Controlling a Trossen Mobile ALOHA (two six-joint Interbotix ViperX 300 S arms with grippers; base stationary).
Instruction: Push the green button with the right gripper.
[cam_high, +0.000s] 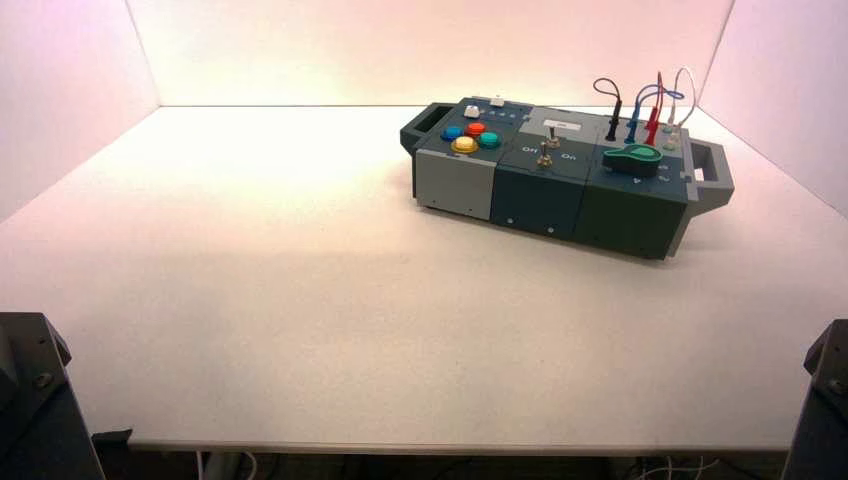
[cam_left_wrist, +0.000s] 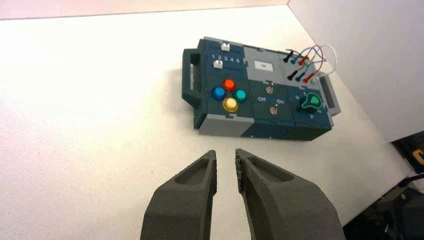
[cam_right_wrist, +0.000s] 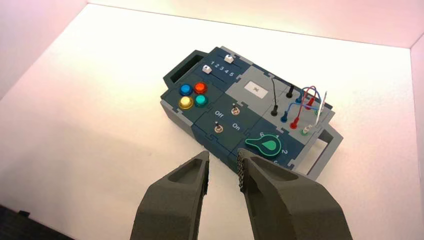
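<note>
The green button (cam_high: 489, 140) is a small teal-green dome in a cluster of four on the left part of the box (cam_high: 455, 185), which stands at the table's back right. It also shows in the left wrist view (cam_left_wrist: 241, 95) and the right wrist view (cam_right_wrist: 201, 100). My right gripper (cam_right_wrist: 223, 155) is open and empty, held well above the table on the near side of the box, far from the button. My left gripper (cam_left_wrist: 226, 156) is open and empty, also held back from the box. Only the arms' bases show in the high view's bottom corners.
Blue (cam_right_wrist: 185, 89), red (cam_right_wrist: 200, 88) and yellow (cam_right_wrist: 185, 102) buttons adjoin the green one. The box also bears two toggle switches (cam_right_wrist: 218, 128) between "Off" and "On", a teal teardrop knob (cam_right_wrist: 269, 145), coloured wires (cam_right_wrist: 300, 102), two white sliders (cam_right_wrist: 205, 69) and end handles. White walls enclose the table.
</note>
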